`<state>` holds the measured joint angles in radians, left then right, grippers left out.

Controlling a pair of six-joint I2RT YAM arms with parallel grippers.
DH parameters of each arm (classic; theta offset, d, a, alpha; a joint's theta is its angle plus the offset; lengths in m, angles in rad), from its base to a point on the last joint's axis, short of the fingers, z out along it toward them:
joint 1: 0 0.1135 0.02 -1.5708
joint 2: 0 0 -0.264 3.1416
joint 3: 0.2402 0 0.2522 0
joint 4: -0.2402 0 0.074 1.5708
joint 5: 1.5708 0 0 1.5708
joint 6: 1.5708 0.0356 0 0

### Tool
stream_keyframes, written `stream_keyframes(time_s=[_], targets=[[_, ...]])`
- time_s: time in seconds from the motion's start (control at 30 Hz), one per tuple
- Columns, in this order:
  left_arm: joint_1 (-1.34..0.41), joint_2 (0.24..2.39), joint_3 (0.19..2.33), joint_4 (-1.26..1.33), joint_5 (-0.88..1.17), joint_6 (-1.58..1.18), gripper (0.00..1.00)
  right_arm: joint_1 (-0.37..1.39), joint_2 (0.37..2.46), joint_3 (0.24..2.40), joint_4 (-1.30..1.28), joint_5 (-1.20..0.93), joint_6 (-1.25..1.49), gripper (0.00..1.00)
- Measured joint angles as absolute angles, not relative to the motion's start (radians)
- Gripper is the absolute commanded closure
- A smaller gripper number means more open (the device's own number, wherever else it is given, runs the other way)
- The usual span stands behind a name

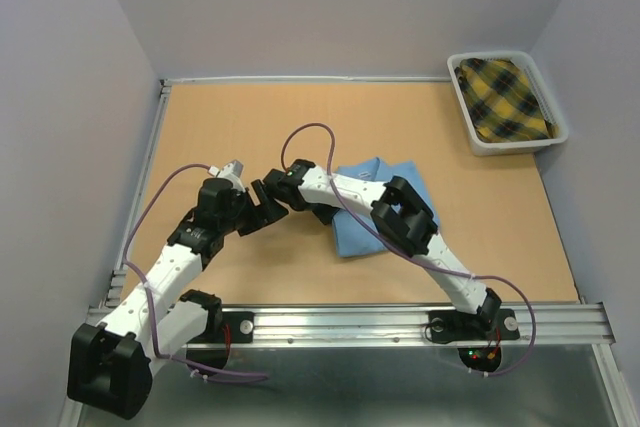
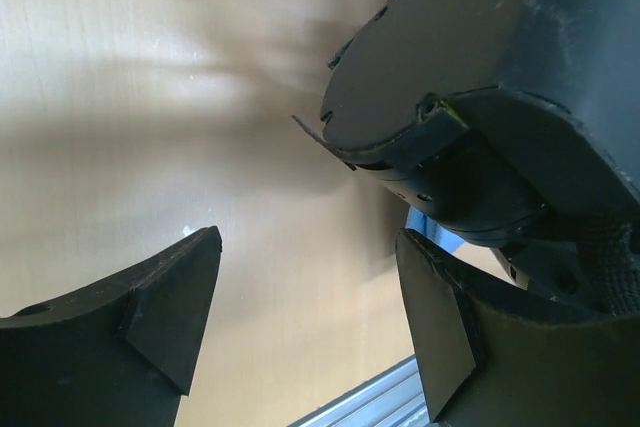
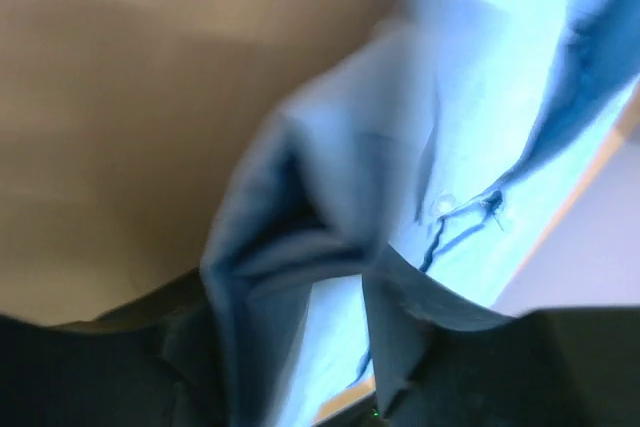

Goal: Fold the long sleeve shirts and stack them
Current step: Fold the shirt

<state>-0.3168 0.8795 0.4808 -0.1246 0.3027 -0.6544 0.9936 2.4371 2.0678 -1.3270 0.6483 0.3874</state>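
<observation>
A light blue shirt [image 1: 378, 215] lies folded on the table right of centre. My right gripper [image 1: 322, 213] is at its left edge. In the right wrist view the blue cloth [image 3: 420, 147] bunches between the dark fingers, and the gripper [image 3: 330, 347] is half open and opening; that view is blurred. My left gripper [image 1: 255, 217] is open and empty just left of the right wrist, low over bare table [image 2: 150, 97]. It also shows in the left wrist view [image 2: 310, 297], with the right arm's black wrist [image 2: 470, 97] close ahead and a sliver of blue cloth [image 2: 432, 229] under it.
A white bin [image 1: 470, 132] at the back right holds a yellow and black plaid garment [image 1: 505, 97]. Grey walls close the table on three sides. A metal rail [image 1: 350, 322] runs along the near edge. Purple cables loop over both arms.
</observation>
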Motion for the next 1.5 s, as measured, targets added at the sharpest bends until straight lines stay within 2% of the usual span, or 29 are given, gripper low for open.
stream_keyframes(time_s=[0.17,0.33,0.5,0.67,0.87,1.0,1.27,1.5], targets=[[-0.316,0.858,0.471,-0.119,0.298,-0.667,0.18,0.991,2.421,2.086,-1.355,0.609,0.39,0.12],[-0.316,0.797,0.452,-0.138,0.267,-0.689,0.18,0.995,2.328,2.085,-1.264,0.444,0.385,0.05],[-0.316,0.664,0.451,-0.17,0.216,-0.736,0.18,0.996,2.138,2.042,-1.133,0.304,0.369,0.05],[-0.318,0.685,0.446,-0.136,0.252,-0.786,0.18,0.933,1.877,1.827,-0.984,0.236,0.369,0.14],[-0.479,0.973,0.484,-0.075,0.257,-0.825,0.26,0.585,1.58,1.46,-0.817,0.114,0.369,0.17],[-0.595,1.169,0.587,-0.025,0.225,-0.855,0.3,0.34,1.413,1.233,-0.728,0.017,0.37,0.17],[-0.639,1.412,0.713,0.076,0.17,-0.889,0.3,0.134,1.293,0.955,-0.574,-0.134,0.381,0.17],[-0.679,1.549,0.775,0.088,0.147,-0.904,0.35,0.093,1.289,0.919,-0.501,-0.193,0.398,0.17]])
